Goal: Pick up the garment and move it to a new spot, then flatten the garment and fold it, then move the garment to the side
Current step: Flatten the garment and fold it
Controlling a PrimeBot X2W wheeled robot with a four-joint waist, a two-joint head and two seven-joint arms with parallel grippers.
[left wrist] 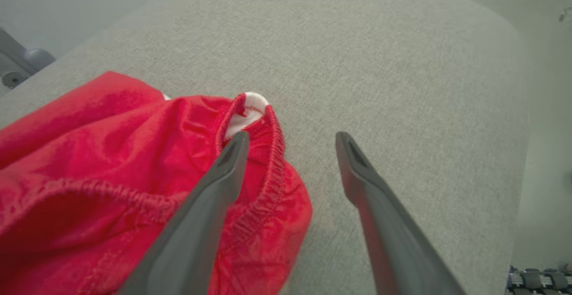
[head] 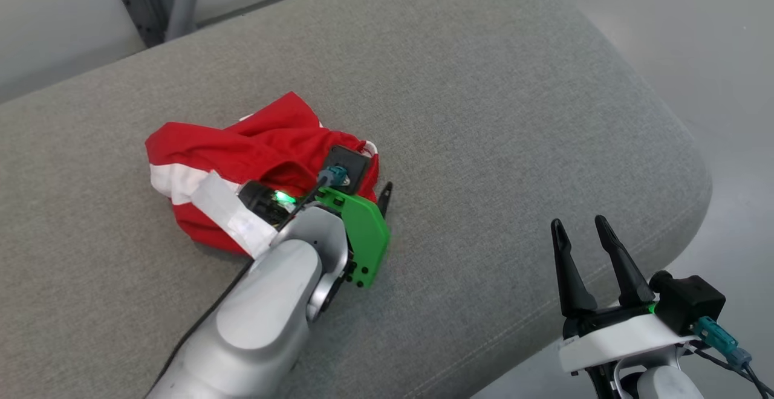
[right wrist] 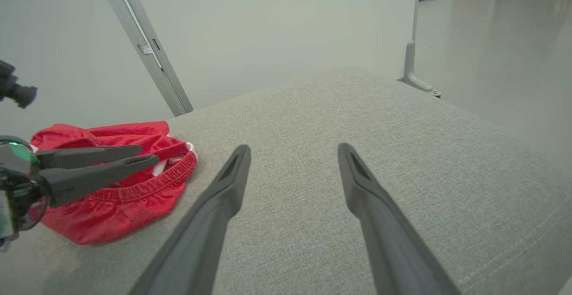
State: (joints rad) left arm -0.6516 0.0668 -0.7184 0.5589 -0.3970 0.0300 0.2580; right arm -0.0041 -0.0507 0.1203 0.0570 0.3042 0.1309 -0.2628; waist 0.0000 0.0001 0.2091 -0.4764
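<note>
Dark, tapered fingers (left wrist: 210, 214) of the left jaws stand spread wide with nothing gripped. One of them lies over the garment's (left wrist: 89, 161) gathered elastic waistband (left wrist: 272, 152); whether it presses the cloth cannot be told. The other finger (left wrist: 380, 223) lies over bare fabric of the cushion (left wrist: 402, 85). The waistband's outer curve reaches into the gap between them, close to the first finger.

The garment (head: 242, 145) is a crumpled heap of thin red cloth with broad white stripes (head: 175, 181) and a puckered, stitched waistband showing a bit of white lining. It lies bunched and creased under and to the far side of the left jaws, away from the right arm.

A pale grey rounded forearm (head: 266, 302) with a flat green plate (head: 366, 236) at the wrist carries those jaws.

The cushion (head: 484, 84) is grey, finely woven, with a rounded corner and a stitched seam along its edge.

The right jaws are also open and empty, their fingers (head: 568, 272) above the cushion's near corner, well apart from the garment (right wrist: 116, 214), which lies off to their left with bare weave between.

Beyond the cushion stand a slanting grey metal post (right wrist: 147, 49) and a smooth pale floor (head: 695, 36).
</note>
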